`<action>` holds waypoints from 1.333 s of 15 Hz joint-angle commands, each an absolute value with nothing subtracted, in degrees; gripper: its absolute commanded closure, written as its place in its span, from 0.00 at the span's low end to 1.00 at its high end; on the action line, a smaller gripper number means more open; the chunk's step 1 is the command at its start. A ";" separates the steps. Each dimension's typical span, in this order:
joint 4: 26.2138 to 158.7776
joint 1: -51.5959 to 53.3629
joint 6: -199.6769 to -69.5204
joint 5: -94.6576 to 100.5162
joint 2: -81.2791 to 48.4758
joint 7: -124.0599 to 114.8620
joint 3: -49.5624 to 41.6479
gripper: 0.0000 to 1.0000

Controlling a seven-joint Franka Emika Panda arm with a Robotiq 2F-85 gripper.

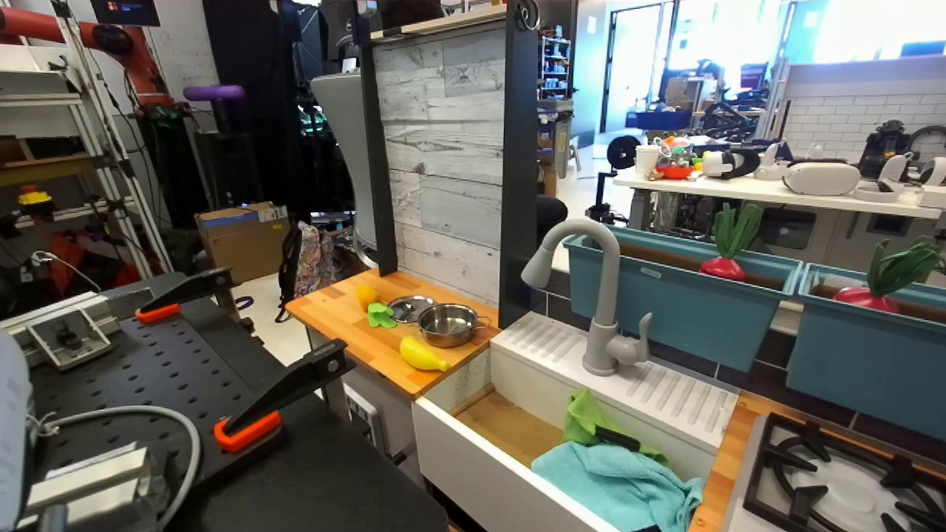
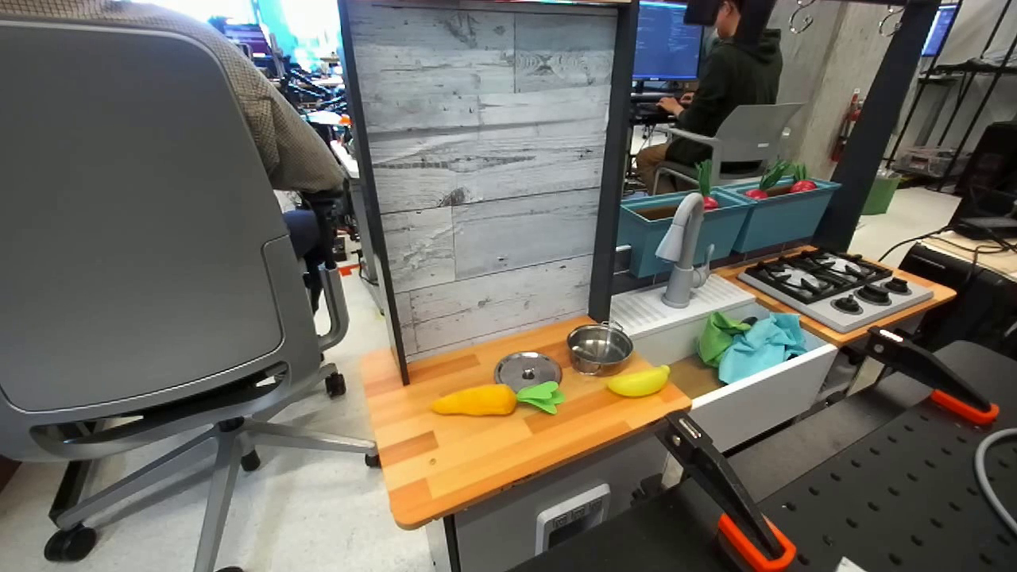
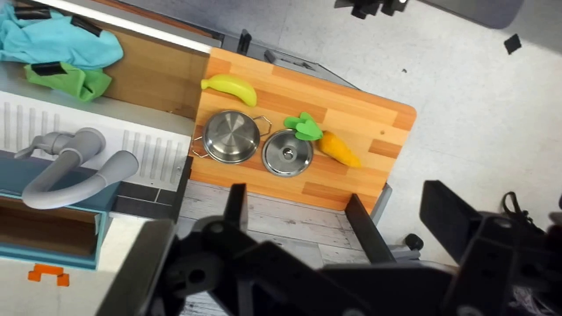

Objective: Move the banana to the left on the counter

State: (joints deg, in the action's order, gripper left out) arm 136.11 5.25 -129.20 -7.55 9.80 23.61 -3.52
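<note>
"So, largest first: why that weathered plank panel?"

"Probably as a backsplash; it rises behind the butcher-block countertop, which ends at the white sink."

"And the gripper?"

"Gaping wide in the wrist view, nothing in its grasp, presumably spread so in readiness for a pick. Both exterior views show its fingertips at the top edge."

"Why is the two-handled steel pot uncovered?"

"Hard to say; it looks like a bystander to this job. Past it, away from the sink, lies the toy carrot, its green leaves overlapping the steel lid in the wrist view."

"Finally, the toy banana?"

"Near the countertop's front edge, just beside the pot, its stem at the sink side. Presumably it sits in that corner so that left, away from the sink in both exterior views, leaves it somewhere to go. A low carry might brush the carrot, though."
</note>
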 commanded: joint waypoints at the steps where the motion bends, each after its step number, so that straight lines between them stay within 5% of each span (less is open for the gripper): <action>1: 132.14 3.29 -129.68 -3.80 1.76 33.26 -4.05 0.00; 10: 126.13 -1.51 -131.37 0.48 -17.83 59.56 -1.73 0.00; 20: 124.97 -1.35 -134.89 5.63 -22.43 54.20 -1.65 0.00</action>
